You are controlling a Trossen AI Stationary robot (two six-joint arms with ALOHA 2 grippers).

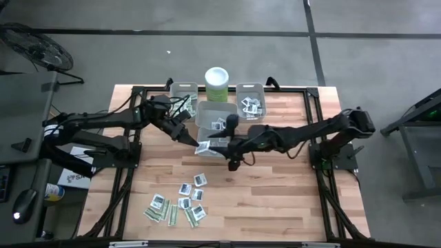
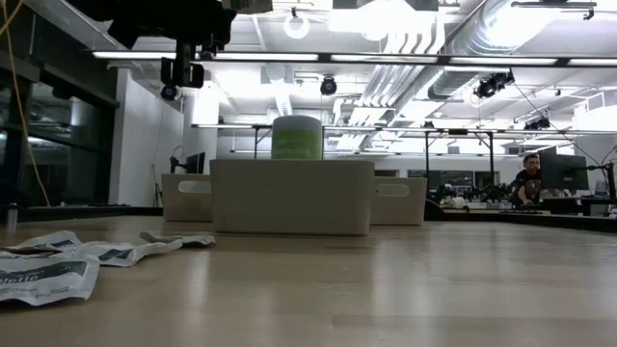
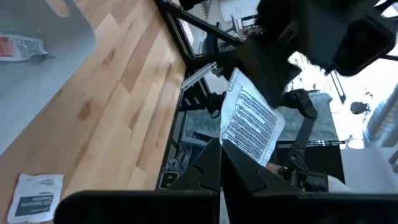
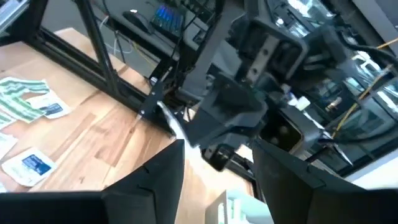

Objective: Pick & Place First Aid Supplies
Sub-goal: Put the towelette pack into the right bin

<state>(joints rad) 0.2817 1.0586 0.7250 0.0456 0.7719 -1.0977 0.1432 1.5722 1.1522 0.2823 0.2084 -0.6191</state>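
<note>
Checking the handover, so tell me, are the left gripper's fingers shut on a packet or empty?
Shut on one: in the left wrist view the left gripper pinches a white printed packet by its lower edge, held above the table.

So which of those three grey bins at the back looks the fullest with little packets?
The left-hand bin, left of the green canister. It holds a heap of green-white packets, while the middle bin shows only a couple and the right bin a smaller group of white ones.

I see one small white square paper packet with dark print held up in air, tilted. Other flat white and green-white packets lie scattered on near table part; some in bin.
</note>
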